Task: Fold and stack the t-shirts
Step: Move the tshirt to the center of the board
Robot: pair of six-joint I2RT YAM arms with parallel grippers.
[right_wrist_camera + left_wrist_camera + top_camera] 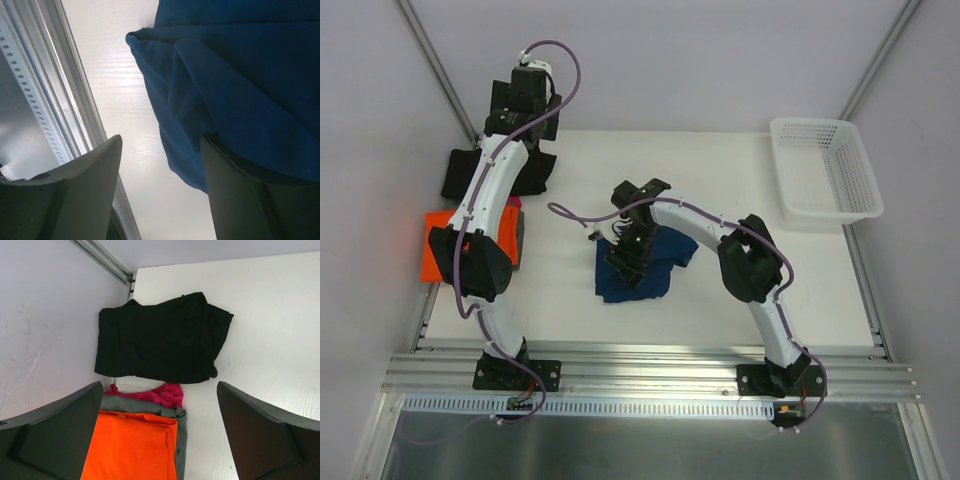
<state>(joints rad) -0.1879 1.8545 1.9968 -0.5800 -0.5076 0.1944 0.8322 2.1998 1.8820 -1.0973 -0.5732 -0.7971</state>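
The navy blue t-shirt [655, 265] lies crumpled in the middle of the table. My right gripper [628, 255] is down on its left part, open, with bare table showing between the jaws. In the right wrist view the blue cloth [240, 75] lies beneath the right finger [250, 200]. The black t-shirt [160, 337] lies flat at the far left. Just nearer than it, the bright orange t-shirt [130, 447] lies folded on top of a grey cloth [181, 432] and a pink cloth [167, 392]. My left gripper [160, 387] hangs wide open above these, holding nothing.
A white lattice basket [823, 170] stands at the far right corner. An aluminium rail [45, 100] runs along the table's near edge close to the right gripper. Grey walls close in the left side beside the black shirt [460, 175] and the orange shirt [442, 245].
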